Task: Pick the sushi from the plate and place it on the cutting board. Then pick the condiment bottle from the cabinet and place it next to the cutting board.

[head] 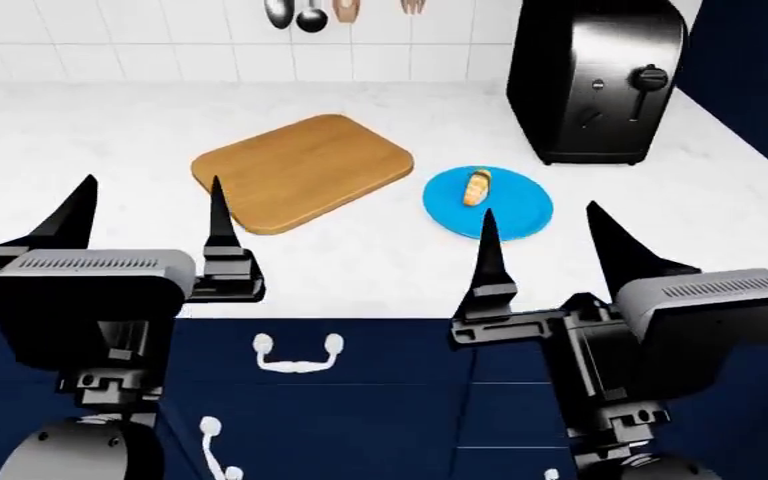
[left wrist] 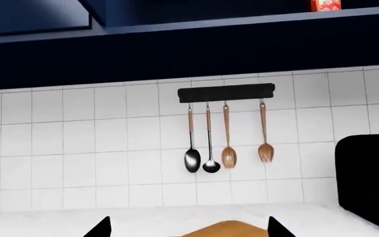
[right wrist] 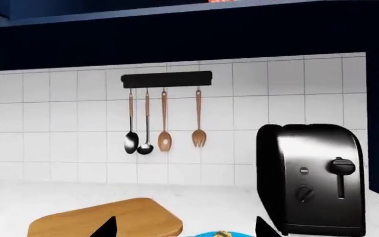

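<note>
The sushi [head: 476,186] lies on the blue plate [head: 524,213], just beside the cutting board [head: 301,170] on a white marble worktop [head: 117,130]. A black toaster [head: 598,80] stands behind the plate against the tiled wall [right wrist: 57,123]. Left fingers [head: 71,215] and right fingers [head: 491,255] are spread wide, empty.

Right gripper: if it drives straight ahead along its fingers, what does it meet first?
The right gripper, jaws open and empty, points across the counter. Its wrist view shows the plate rim and sushi low between the fingertips, the tiled wall beyond. Likely it passes above the plate toward the wall; depth is unclear.
</note>
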